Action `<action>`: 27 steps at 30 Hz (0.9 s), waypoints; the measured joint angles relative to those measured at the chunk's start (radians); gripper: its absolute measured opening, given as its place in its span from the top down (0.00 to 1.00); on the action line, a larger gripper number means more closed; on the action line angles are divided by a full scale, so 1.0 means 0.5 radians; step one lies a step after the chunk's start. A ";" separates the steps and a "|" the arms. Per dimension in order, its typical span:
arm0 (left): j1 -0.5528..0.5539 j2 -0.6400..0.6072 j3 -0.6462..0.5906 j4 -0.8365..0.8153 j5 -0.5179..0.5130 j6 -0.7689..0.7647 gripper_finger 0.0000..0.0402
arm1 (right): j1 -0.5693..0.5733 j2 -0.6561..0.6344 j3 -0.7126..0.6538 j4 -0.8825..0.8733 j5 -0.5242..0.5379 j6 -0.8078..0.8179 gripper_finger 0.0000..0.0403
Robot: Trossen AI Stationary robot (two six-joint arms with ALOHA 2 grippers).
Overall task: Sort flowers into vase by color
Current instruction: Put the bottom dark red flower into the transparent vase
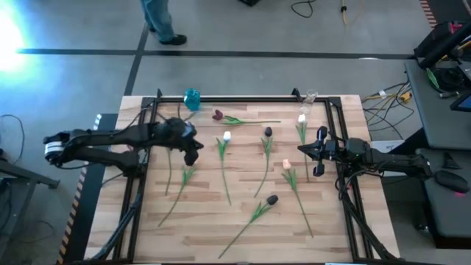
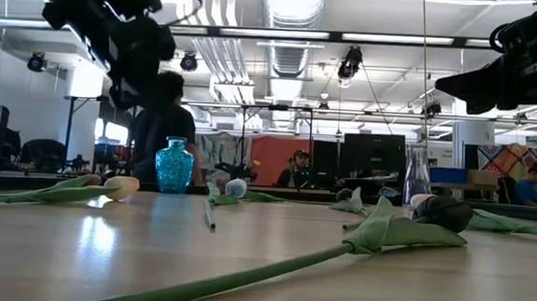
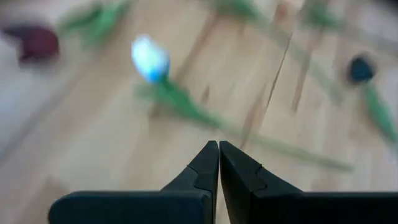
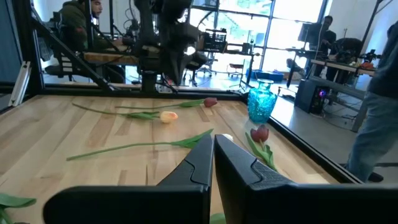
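L gripper [image 1: 197, 152] over left part of the table [image 1: 184, 243], fingers [image 3: 205, 165] pressed together, nothing between them, tips off the wood. R gripper [image 1: 302, 149] over the right part, pointing toward L arm, fingers [image 4: 202, 158] also pressed together, empty.

Flowers all lying flat on table, none in a vase.
- White tulip [image 1: 227, 137]: just beside L gripper, on its inner side, toward table centre; stem runs toward near edge. Shows in L wrist view as pale head [image 3: 149, 58] ahead of the closed tips.
- Dark red tulip [image 1: 218, 115]: beyond L gripper toward far edge, stem lying across the table toward R side. Also in R wrist view [image 4: 260, 133], near the blue vase.
- Dark tulip [image 1: 268, 132]: between the two grippers, nearer R.
- Peach tulip [image 1: 287, 164]: just beside R gripper, near-edge side of it.
- White tulip no. 2 [image 1: 302, 118]: beyond R gripper toward far edge, close to it.
- Dark tulip no. 2 [image 1: 272, 199]: well toward near edge, between the arms; big in low view [image 2: 444, 214].
- Bare-looking green stems [image 1: 182, 179]: near-edge side of L gripper; heads not made out.

Blue vase [image 1: 192, 98]: far edge, beyond L gripper, upright. Clear vase [image 1: 310, 96]: far edge, beyond R gripper, upright.

Person [image 1: 160, 18] standing on floor past far edge.
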 joint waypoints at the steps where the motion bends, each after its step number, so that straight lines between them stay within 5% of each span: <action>1: -0.016 0.042 0.037 -0.100 -0.033 -0.048 1.00 | 0.000 0.000 0.000 0.000 0.000 0.000 0.98; 16: -0.327 0.154 0.122 -0.825 -0.086 -0.624 1.00 | 0.000 0.000 -0.001 0.000 0.000 0.000 0.98; 27: -0.096 0.116 0.047 -0.899 -0.107 -0.698 1.00 | 0.000 0.001 -0.001 0.000 -0.001 0.000 0.98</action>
